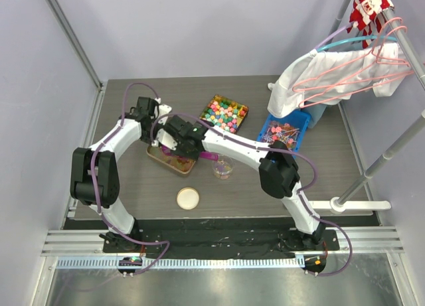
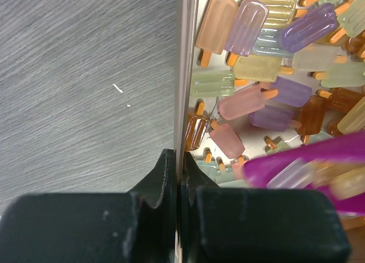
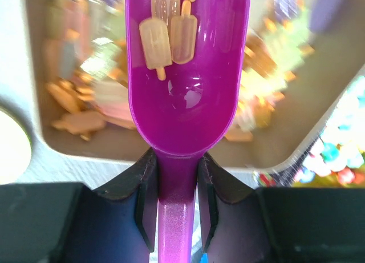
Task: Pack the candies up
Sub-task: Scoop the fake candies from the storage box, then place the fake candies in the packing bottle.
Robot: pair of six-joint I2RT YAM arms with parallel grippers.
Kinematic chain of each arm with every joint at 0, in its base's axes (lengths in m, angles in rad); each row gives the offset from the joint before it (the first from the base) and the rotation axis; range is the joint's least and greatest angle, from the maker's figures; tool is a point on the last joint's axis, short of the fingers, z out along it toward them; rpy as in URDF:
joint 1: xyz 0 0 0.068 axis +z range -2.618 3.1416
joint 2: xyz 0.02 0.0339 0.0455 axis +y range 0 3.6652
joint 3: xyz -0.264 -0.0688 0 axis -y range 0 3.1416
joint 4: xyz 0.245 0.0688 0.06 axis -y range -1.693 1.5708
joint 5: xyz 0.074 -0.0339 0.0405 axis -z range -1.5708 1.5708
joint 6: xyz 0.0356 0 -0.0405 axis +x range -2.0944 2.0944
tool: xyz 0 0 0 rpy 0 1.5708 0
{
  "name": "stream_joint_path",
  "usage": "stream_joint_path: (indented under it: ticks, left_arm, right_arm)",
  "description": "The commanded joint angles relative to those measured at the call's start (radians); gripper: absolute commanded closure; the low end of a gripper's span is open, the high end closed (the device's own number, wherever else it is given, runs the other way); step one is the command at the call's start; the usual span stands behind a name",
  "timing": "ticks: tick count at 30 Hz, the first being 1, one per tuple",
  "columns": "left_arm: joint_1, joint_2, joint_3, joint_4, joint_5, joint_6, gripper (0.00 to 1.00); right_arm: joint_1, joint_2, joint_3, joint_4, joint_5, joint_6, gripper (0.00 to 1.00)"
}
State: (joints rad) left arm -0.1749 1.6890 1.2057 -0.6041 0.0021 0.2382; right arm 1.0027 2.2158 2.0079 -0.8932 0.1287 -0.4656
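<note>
Where the overhead camera looks: a tray (image 1: 169, 168) of popsicle-shaped candies (image 1: 175, 161) sits on the desk (image 1: 252, 200). A clear cup (image 1: 223, 168) is just beside it, a round lid (image 1: 188, 198) lies off nearby, and I cannot tell how full the cup is.
Left wrist: my left pincer (image 2: 179, 186) is clamped on the tray rim, and many candies lie inside.
Right wrist: my right pincer (image 3: 177, 183) grips the purple scoop (image 3: 182, 103) by its handle over the tray, with a few candies aboard.
Progress: mid-scoop, I judge; tipping into the cup and lidding are left.

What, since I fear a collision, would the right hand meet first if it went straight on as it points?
Probably the pastel popsicle-shaped candies in the shallow metal tray under its purple plastic scoop; depth is unclear.
</note>
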Motion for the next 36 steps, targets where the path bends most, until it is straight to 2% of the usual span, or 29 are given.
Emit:
stream_joint_path:
  ticks: [1, 10, 15, 27, 36]
  left_arm:
    - [-0.002, -0.071, 0.035, 0.066, 0.061, -0.028, 1.0]
    - [0.003, -0.066, 0.035, 0.064, 0.059, -0.03, 1.0]
    - [0.009, -0.064, 0.034, 0.064, 0.058, -0.03, 1.0]
    - [0.015, -0.055, 0.034, 0.067, 0.052, -0.023, 1.0]
    - [0.029, -0.061, 0.032, 0.067, 0.042, -0.017, 1.0]
  right_arm:
    - [-0.039, -0.125, -0.049, 0.094, 0.043, 0.025, 0.99]
    - [-0.111, -0.217, -0.15, 0.106, 0.034, 0.005, 0.99]
    - [-0.15, -0.343, -0.26, 0.091, 0.008, -0.06, 0.99]
    - [-0.187, -0.597, -0.523, -0.122, -0.041, -0.243, 0.99]
    - [-0.197, -0.671, -0.581, -0.246, 0.014, -0.321, 0.99]
